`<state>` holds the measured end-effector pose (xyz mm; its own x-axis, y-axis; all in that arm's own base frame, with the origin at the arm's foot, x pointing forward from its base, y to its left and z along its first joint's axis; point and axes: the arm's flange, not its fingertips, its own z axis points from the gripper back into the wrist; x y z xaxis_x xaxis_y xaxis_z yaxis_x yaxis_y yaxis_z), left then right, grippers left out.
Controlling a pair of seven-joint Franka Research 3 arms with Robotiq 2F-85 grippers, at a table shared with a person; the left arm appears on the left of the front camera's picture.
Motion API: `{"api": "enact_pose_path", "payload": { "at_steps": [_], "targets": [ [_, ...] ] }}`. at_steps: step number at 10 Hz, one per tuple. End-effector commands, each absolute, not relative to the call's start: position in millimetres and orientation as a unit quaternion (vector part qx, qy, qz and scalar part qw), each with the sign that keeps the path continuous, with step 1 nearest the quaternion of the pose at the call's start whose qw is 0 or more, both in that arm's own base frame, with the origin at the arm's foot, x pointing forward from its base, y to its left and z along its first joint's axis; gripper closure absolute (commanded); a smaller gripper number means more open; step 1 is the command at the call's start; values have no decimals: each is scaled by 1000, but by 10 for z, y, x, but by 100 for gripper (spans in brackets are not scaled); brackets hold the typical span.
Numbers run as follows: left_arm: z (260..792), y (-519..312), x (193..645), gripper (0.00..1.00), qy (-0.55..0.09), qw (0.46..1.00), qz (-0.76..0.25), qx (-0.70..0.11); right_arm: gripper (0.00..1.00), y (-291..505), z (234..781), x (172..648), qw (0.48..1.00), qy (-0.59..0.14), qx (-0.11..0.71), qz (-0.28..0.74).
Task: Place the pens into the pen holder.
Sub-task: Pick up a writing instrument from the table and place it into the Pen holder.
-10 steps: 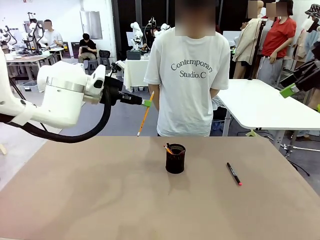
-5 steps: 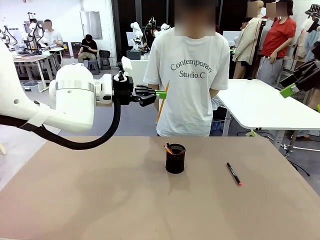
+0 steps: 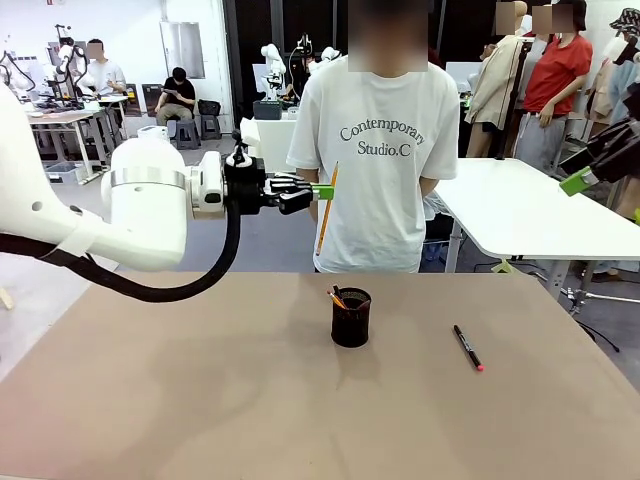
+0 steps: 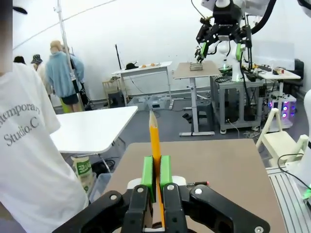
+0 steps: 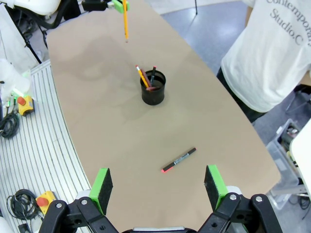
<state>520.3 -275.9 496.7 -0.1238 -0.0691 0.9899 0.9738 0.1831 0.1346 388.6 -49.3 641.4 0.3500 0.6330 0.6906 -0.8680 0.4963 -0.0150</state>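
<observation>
Holding a yellow pencil (image 3: 322, 225) tight, the left gripper (image 3: 318, 189) hangs high in the air in front of the person (image 3: 375, 150) in the white shirt. Its jaws are squeezed shut on the pencil, with a green pad pressed on each side. The pencil hangs almost straight down with a small tilt. Its tip is up in the air and touches nothing. It is above the far edge of the table (image 3: 150, 400), up and a bit to the left of the pen holder (image 3: 351, 320), well apart from it.

The pen holder is a small black cup. It stands upright near the middle of the table. Three sticks are inside it: a second yellow pencil (image 5: 141, 75), a dark red pencil (image 5: 153, 74) and a black pen. All lean on its rim.

The black marker (image 3: 467, 347) lies flat on the table to the right of the cup, apart from it. Its pink-red tip points toward the robot's side.

The right gripper (image 5: 158, 180) is up high, looking down on the table. Its jaws are wide open and nothing is between them. The marker lies on the table below it, and the gripper does not touch it.
</observation>
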Motion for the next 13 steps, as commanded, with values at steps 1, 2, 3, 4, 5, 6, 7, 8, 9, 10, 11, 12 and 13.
{"api": "enact_pose_path", "payload": {
  "at_steps": [1, 2, 3, 4, 5, 6, 7, 8, 9, 10, 11, 12, 13],
  "targets": [
    [4986, -2771, 5192, 100, -575, 512, -505, -389, 0, -486, 6436, 3885, 797, -332, 184, 470],
    [4967, -2759, 5203, 100, -562, 525, -496, -403, 0, -486, 6436, 3885, 797, -332, 184, 470],
    [4834, -2830, 5314, 100, -559, 509, -495, -428, 0, -486, 6436, 3885, 797, -332, 184, 470],
    [4760, -2871, 5407, 100, -565, 491, -496, -440, 0, -486, 6436, 3885, 797, -332, 184, 470],
    [4727, -2859, 5458, 100, -578, 464, -491, -457, 0, -486, 6436, 3885, 797, -332, 184, 470],
    [4659, -2903, 5484, 100, -584, 439, -496, -469, 0, -486, 6436, 3885, 797, -332, 184, 470],
    [4529, -2981, 5554, 100, -581, 429, -498, -480, 0, -486, 6436, 3885, 797, -332, 184, 470],
    [4422, -3056, 5616, 100, -575, 424, -498, -491, 0, -486, 6436, 3885, 797, -332, 184, 470],
    [4302, -3146, 5671, 100, -569, 417, -501, -501, 0, -486, 6436, 3885, 797, -332, 184, 470],
    [4205, -3197, 5761, 100, -568, 412, -505, -503, 0, -486, 6436, 3885, 797, -332, 184, 470],
    [4128, -3245, 5844, 100, -568, 401, -506, -510, 0, -486, 6436, 3885, 797, -332, 184, 470],
    [4042, -3286, 5907, 100, -568, 392, -507, -516, 0, -486, 6436, 3885, 797, -332, 184, 470],
    [3959, -3297, 5964, 100, -564, 392, -507, -520, 0, -486, 6436, 3885, 797, -332, 184, 470]
  ]
}}
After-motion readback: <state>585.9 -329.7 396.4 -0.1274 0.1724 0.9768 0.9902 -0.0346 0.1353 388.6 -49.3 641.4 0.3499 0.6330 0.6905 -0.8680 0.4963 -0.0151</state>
